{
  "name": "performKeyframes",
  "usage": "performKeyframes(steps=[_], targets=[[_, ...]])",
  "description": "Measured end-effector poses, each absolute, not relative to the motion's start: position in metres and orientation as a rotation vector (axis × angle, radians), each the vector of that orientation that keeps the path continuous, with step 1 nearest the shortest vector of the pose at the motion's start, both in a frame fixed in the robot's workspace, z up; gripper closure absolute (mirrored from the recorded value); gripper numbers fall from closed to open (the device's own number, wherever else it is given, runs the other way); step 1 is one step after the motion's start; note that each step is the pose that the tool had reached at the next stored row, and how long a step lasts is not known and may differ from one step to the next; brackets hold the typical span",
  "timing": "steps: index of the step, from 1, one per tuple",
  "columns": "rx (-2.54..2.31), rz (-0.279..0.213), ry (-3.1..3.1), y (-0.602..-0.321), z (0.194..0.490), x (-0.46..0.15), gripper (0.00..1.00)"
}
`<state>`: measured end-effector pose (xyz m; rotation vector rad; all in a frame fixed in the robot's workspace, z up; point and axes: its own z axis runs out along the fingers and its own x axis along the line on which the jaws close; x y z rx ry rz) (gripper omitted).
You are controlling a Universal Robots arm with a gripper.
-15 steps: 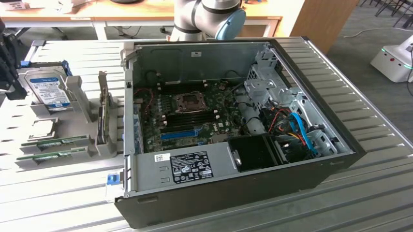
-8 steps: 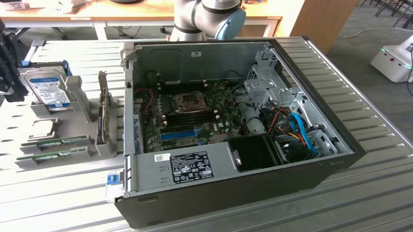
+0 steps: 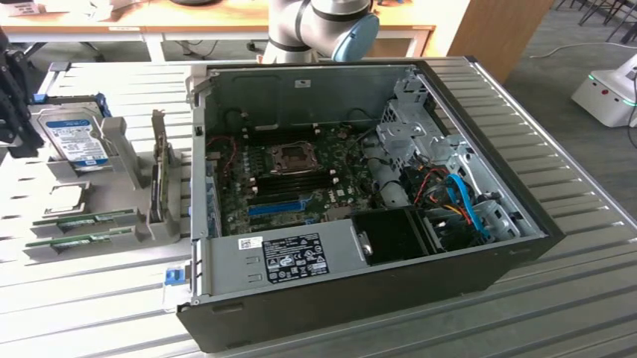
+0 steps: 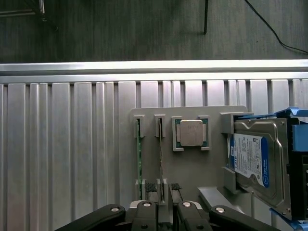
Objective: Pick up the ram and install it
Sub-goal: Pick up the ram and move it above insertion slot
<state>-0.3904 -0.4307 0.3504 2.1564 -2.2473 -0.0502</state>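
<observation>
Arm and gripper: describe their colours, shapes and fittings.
The arm is pale grey rounded tubing with a light blue cap on its joint. The gripper is black, built of jointed links fastened with silver round-headed pins, and has ribbed black fingertips.

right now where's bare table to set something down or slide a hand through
Bare slatted table on the exterior view's right of the computer case, and nearer the camera than the grey holder. Crowded: the holder itself, with the hard drive, and its narrow gap to the case.
</observation>
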Motion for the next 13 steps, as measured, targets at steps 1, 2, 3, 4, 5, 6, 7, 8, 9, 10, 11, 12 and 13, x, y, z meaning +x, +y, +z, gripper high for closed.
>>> performKeyframes(steps=[1,2,3,4,5,6,7,8,9,10,11,12,13], targets=[[2.156,-0.05,-2.247,-0.431,0.349,-0.39,0.77],[2.156,-0.05,-2.247,-0.431,0.348,-0.39,0.77],[2.156,-0.05,-2.247,-0.431,0.347,-0.39,0.77],[2.156,-0.05,-2.247,-0.431,0.345,-0.39,0.77],[2.156,-0.05,-2.247,-0.431,0.344,-0.39,0.77],[2.156,-0.05,-2.247,-0.431,0.342,-0.39,0.77],[2.156,-0.05,-2.247,-0.431,0.341,-0.39,0.77],[2.156,-0.05,-2.247,-0.431,0.339,-0.39,0.77],[2.156,-0.05,-2.247,-0.431,0.338,-0.39,0.77],[2.156,-0.05,-2.247,-0.431,0.336,-0.39,0.77],[2.156,-0.05,-2.247,-0.431,0.335,-0.39,0.77],[2.156,-0.05,-2.247,-0.431,0.334,-0.39,0.77],[2.156,-0.05,-2.247,-0.431,0.332,-0.39,0.77]])
